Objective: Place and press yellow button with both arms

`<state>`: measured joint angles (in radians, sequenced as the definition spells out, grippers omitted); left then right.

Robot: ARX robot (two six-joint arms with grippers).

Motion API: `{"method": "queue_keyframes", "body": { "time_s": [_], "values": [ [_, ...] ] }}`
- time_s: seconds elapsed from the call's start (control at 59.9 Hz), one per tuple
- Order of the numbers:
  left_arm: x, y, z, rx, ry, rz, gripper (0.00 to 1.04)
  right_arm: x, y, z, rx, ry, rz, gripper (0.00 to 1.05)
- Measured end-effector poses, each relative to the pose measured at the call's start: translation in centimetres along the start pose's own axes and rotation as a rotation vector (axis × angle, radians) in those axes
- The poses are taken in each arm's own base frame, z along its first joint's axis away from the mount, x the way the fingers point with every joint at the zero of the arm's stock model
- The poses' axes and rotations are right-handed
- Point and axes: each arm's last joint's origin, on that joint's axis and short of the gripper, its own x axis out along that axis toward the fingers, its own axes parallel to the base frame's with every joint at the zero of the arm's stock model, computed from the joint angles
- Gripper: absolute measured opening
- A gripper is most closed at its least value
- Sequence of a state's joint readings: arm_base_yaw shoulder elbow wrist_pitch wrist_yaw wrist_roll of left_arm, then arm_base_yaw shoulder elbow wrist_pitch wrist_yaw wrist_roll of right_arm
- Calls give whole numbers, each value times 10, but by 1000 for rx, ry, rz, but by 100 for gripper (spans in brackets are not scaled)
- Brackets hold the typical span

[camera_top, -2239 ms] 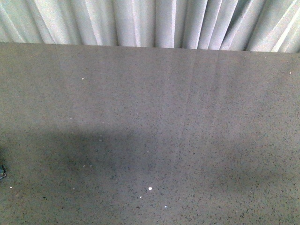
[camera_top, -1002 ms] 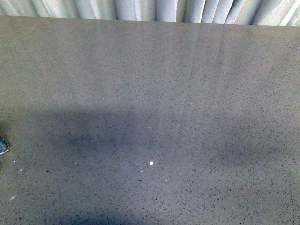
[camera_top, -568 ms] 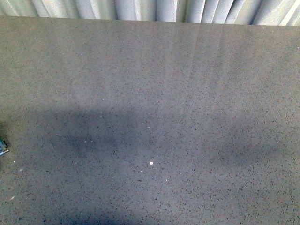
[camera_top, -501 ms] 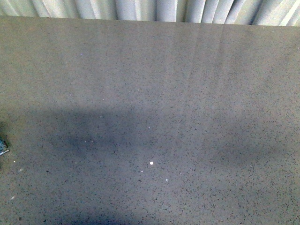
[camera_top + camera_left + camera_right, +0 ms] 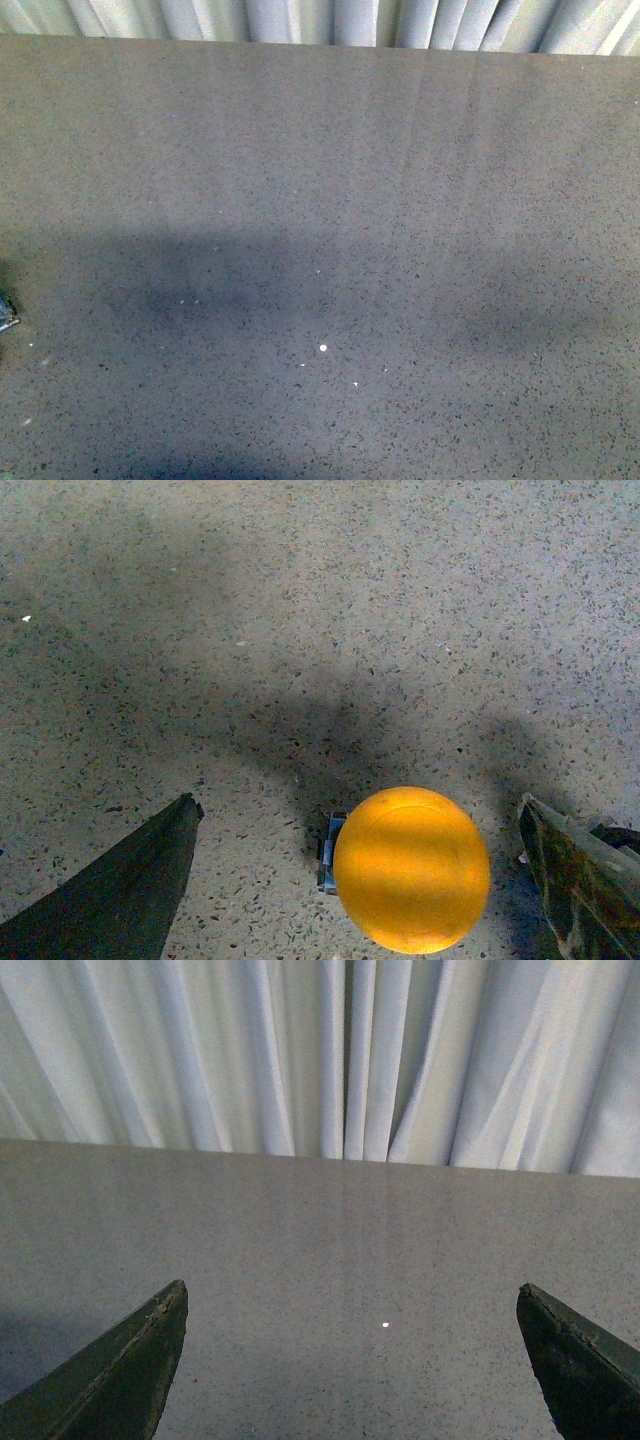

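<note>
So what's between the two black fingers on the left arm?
The yellow button sits on the table between the fingers, touching neither, as the left wrist view shows.

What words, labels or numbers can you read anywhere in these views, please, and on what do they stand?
None can be read.
The button has a plain yellow cap, the table is speckled grey, and the curtain is plain.
The left gripper and right gripper show no lettering.
</note>
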<state>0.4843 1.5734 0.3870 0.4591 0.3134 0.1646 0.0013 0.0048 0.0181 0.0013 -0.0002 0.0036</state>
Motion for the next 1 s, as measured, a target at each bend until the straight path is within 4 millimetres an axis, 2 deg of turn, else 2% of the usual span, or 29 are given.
{"method": "queue_keyframes", "body": {
  "time_s": [0.384,0.585,0.852,1.002],
  "values": [
    [1,-2,1,39,-5,11,95,0,0,0,0,0,0,96],
    [2,-2,0,44,-1,9,89,0,0,0,0,0,0,96],
    [5,-3,-3,45,18,6,87,0,0,0,0,0,0,96],
    [6,-3,-4,47,25,5,74,0,0,0,0,0,0,96]
  ]
}}
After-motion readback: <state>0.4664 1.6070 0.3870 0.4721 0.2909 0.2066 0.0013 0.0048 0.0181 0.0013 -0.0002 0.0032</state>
